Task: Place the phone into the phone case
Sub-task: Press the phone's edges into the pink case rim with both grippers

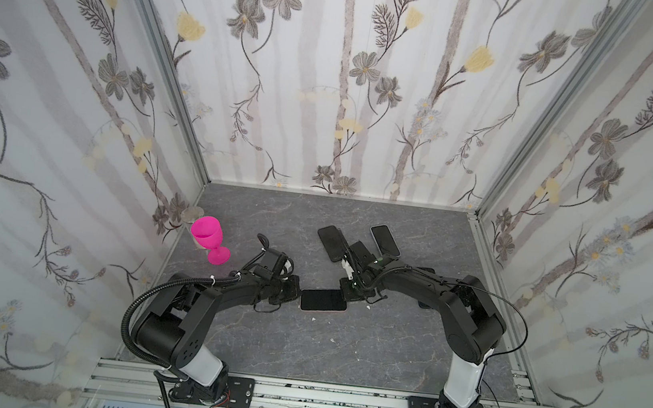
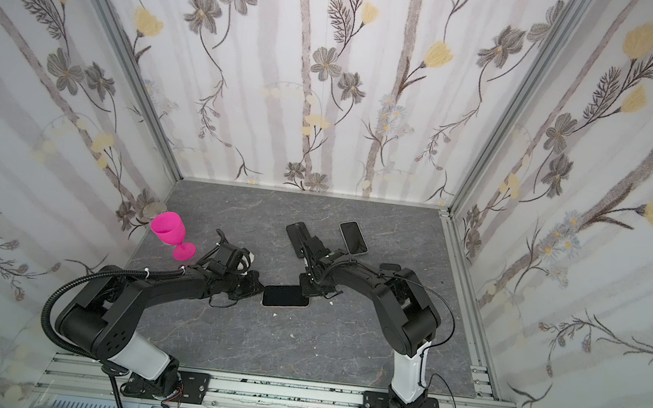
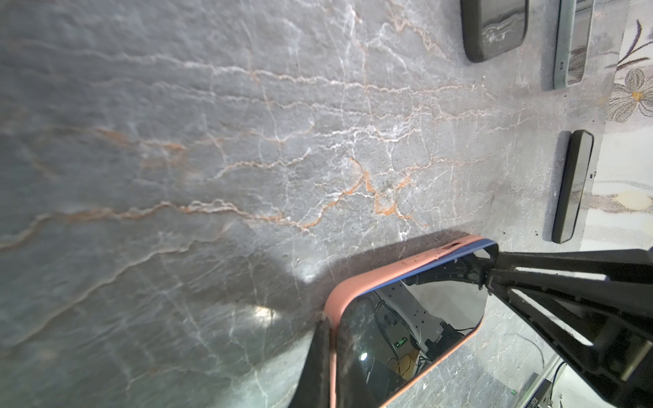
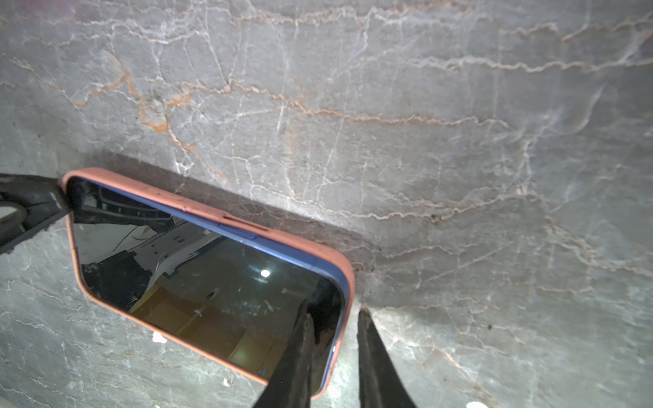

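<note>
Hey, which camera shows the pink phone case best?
The right wrist view: the pink phone case shows nearly whole, rimming the blue phone. The left wrist view catches only part; in both top views it is a thin pink edge along the dark screen.

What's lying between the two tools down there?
The phone in its case, left tool and right tool at its ends; both top views show it.

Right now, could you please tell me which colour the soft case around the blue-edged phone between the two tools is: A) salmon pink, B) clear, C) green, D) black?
A: the salmon-pink soft case rims the blue-edged, dark-screened phone along every side that shows.
</note>
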Available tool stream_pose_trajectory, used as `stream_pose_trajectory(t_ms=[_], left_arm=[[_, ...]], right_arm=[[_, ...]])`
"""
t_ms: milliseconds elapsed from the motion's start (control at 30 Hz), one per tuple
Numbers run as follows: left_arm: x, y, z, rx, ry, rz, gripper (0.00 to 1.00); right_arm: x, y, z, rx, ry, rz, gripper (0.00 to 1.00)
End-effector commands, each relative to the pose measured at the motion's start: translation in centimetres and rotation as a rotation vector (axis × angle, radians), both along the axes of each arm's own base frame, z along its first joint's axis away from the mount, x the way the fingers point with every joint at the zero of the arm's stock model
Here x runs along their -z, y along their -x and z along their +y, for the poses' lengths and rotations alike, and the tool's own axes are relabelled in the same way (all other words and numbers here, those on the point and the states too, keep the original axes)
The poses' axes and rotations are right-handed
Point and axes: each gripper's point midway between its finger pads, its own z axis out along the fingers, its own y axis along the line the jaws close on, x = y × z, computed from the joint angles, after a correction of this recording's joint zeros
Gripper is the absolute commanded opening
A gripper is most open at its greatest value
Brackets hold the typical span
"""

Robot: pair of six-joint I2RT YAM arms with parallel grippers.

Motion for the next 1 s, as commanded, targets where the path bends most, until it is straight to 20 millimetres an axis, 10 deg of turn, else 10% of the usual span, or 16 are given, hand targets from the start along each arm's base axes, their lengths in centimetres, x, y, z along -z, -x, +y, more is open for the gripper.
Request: stream_pose_trajectory(t_ms=[0,967], left_arm=[[1.4,1.5,1.2,-0.009,-0.065,0.07,0.02],[1.3,1.5,1.0,-0.002,-0.057,0.061,0.02]], right_arm=[[0.5,-0.4,-1.0,0.017,0.047,-0.008,0.19],[7.1,3.6,-3.7,-0.052,0.257,0.124,0.07]])
